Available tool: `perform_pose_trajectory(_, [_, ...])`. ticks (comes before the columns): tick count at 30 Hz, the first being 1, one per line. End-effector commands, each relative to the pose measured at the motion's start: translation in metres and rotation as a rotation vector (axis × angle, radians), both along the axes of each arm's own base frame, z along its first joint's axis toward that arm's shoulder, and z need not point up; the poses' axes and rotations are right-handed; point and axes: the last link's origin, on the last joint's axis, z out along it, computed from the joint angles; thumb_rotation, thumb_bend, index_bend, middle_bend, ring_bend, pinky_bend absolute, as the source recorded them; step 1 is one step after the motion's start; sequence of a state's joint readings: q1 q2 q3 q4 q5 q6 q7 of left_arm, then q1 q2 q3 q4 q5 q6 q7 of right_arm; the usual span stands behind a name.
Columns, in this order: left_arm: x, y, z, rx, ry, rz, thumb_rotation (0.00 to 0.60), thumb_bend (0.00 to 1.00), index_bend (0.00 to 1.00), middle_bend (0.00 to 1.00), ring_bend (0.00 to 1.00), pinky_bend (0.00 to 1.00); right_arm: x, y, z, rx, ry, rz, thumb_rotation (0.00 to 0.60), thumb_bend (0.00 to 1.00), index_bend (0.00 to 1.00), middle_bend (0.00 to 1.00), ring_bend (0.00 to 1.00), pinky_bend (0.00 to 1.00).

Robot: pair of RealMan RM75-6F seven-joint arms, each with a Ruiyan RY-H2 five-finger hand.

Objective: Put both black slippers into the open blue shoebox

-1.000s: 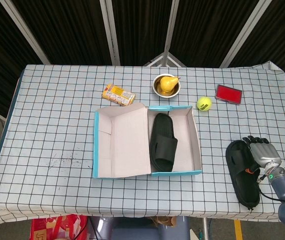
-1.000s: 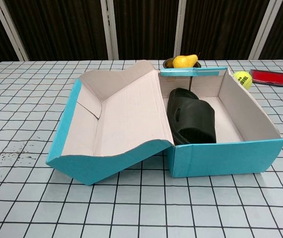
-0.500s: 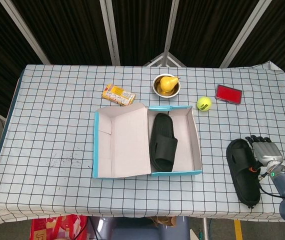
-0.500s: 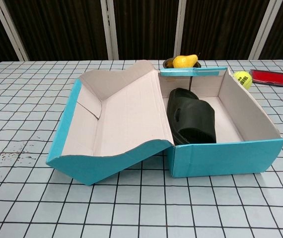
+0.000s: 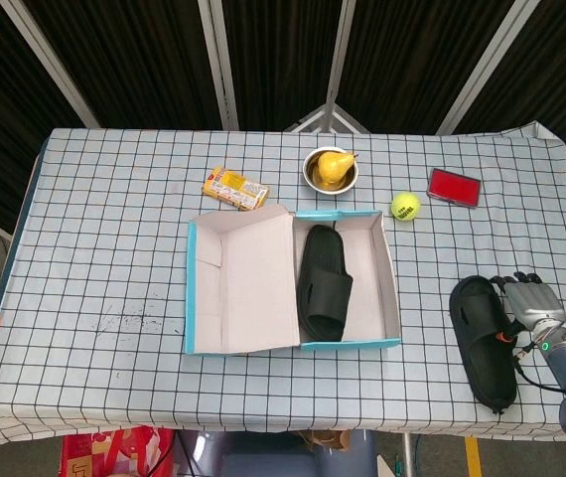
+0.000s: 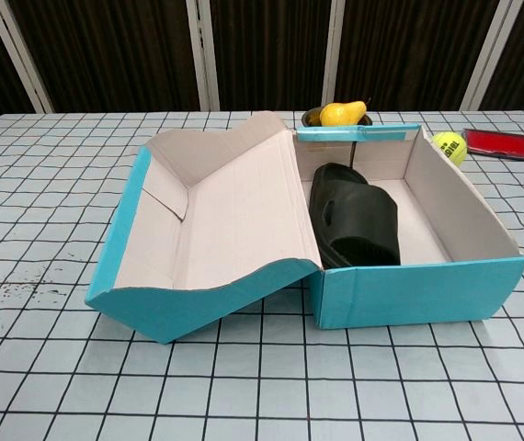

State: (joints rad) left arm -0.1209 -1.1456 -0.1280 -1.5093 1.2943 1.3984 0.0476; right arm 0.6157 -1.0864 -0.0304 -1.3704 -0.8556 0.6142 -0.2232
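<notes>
The open blue shoebox [image 5: 293, 345] sits mid-table with its lid folded out to the left. One black slipper [image 5: 324, 283] lies inside it, along the left side of the box, and shows in the chest view too [image 6: 354, 220]. The second black slipper [image 5: 482, 338] lies on the checked cloth at the front right, toe away from me. My right hand [image 5: 531, 301] rests just right of that slipper's far half, fingers stretched out and holding nothing. It stays outside the chest view. My left hand shows at the left edge of the head view.
Behind the box stand a bowl with a yellow pear [image 5: 330, 170], a tennis ball [image 5: 405, 206], a red case [image 5: 454, 186] and a snack packet [image 5: 235, 187]. The table's right and front edges run close to my right hand.
My right hand has slid a little to the right and toward me, off the slipper's edge. The slipper and the box stay where they were.
</notes>
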Motion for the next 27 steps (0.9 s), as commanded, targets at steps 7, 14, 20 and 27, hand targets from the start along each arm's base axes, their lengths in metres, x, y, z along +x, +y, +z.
perform_pose_trajectory(7, [0.001, -0.001, 0.001, 0.001, -0.004, -0.004, 0.600, 0.38, 0.03, 0.00, 0.00, 0.07, -0.001, -0.002, -0.005, 0.011, -0.002, -0.007, 0.600, 0.12, 0.18, 0.20, 0.00, 0.00])
perform_pose_trajectory(14, [0.001, 0.000, -0.001, -0.003, -0.004, -0.004, 0.600, 0.38, 0.03, 0.00, 0.00, 0.07, -0.002, -0.004, -0.007, 0.001, -0.003, -0.005, 0.600, 0.13, 0.23, 0.30, 0.01, 0.00])
perform_pose_trajectory(20, [0.001, 0.001, -0.002, -0.007, -0.003, -0.005, 0.600, 0.38, 0.03, 0.00, 0.00, 0.07, -0.003, -0.005, -0.009, -0.004, -0.012, -0.005, 0.600, 0.15, 0.30, 0.36, 0.05, 0.00])
perform_pose_trajectory(27, [0.000, 0.002, -0.002, -0.008, -0.002, -0.003, 0.600, 0.38, 0.03, 0.00, 0.00, 0.07, -0.004, -0.005, -0.012, -0.007, -0.012, -0.001, 0.600, 0.25, 0.42, 0.40, 0.08, 0.00])
